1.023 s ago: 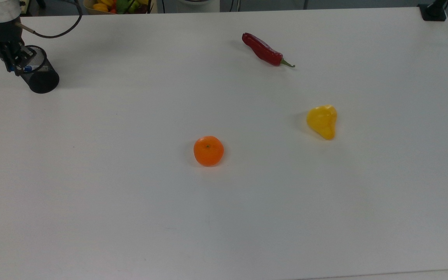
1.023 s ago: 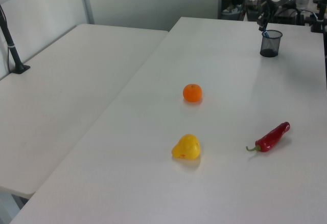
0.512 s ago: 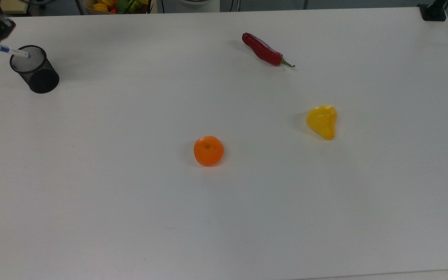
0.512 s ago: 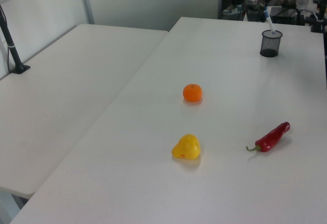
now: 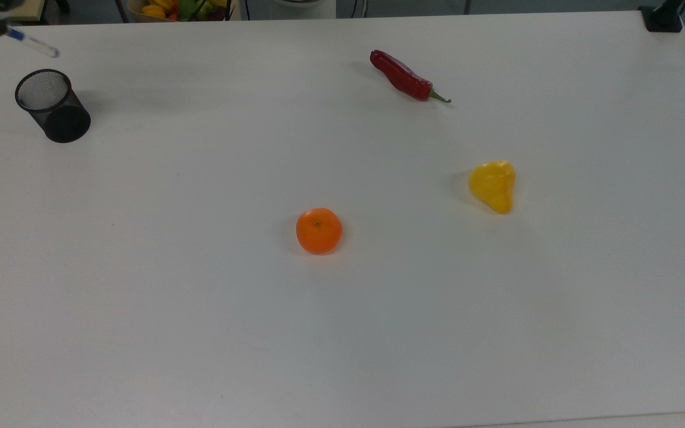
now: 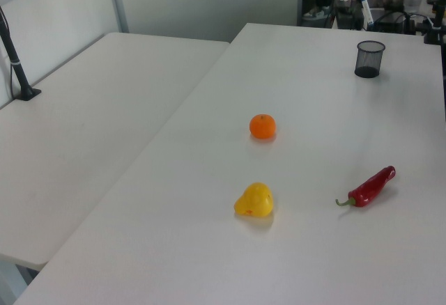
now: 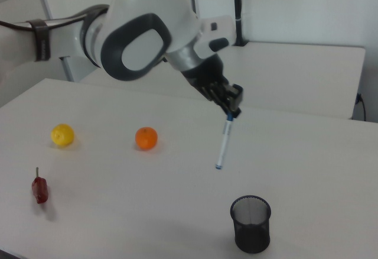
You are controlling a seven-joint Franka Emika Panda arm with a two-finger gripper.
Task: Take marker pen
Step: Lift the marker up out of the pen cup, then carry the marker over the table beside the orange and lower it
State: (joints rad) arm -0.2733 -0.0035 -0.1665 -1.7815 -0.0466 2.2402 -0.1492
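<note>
In the right view we go from the left: a chili (image 7: 39, 189) lies near the surface (image 7: 147, 211) edge, then a yellow fruit (image 7: 62, 135), then an orange (image 7: 146, 138). These three lie as they did a second ago. Further right we see the pincer (image 7: 231, 110) clenched on the blue cap end of the marker (image 7: 224, 142), which hangs below it, a little tilted, in the air above the surface. At the right, nearer to the camera, stands the mesh cup (image 7: 250, 223), and it is now empty.

This is what changed. One second ago the pincer was down at the cup and the marker was inside it; half a second ago the marker was half out, with its tip over the rim. Now, in the top view, the marker (image 5: 32, 43) is fully clear of the cup (image 5: 52, 106) and beyond it, toward the far corner.

We judge that the taking is almost complete: the marker is out and held. The grip is only on the cap end, so the marker could swing or slip if the arm moves fast.
</note>
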